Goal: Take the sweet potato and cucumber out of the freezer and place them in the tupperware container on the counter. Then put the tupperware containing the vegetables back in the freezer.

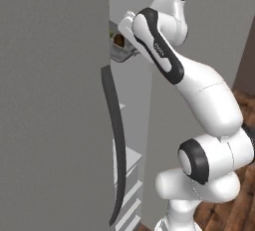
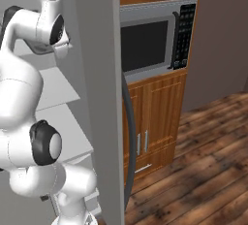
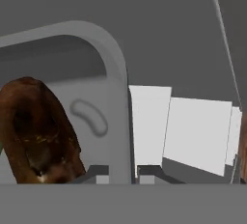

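The hand view is showing the gripper (image 3: pixel 121 175) pinching the rounded rim of the grey tupperware container (image 3: pixel 113 68), jaws pressed onto its wall, with the rough brown sweet potato (image 3: pixel 36 131) lying inside. The left base view is showing the tub (image 1: pixel 121 52) sitting inside the open freezer (image 1: pixel 55 100).

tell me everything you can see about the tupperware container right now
The tupperware container is a shallow grey tub with rounded corners and no lid, plastic by its look. In the hand view its rim runs between the fingers, which are shut on its wall. The brown sweet potato lies inside it. In the left base view the tub is held up inside the open freezer, roughly level, at an upper shelf.
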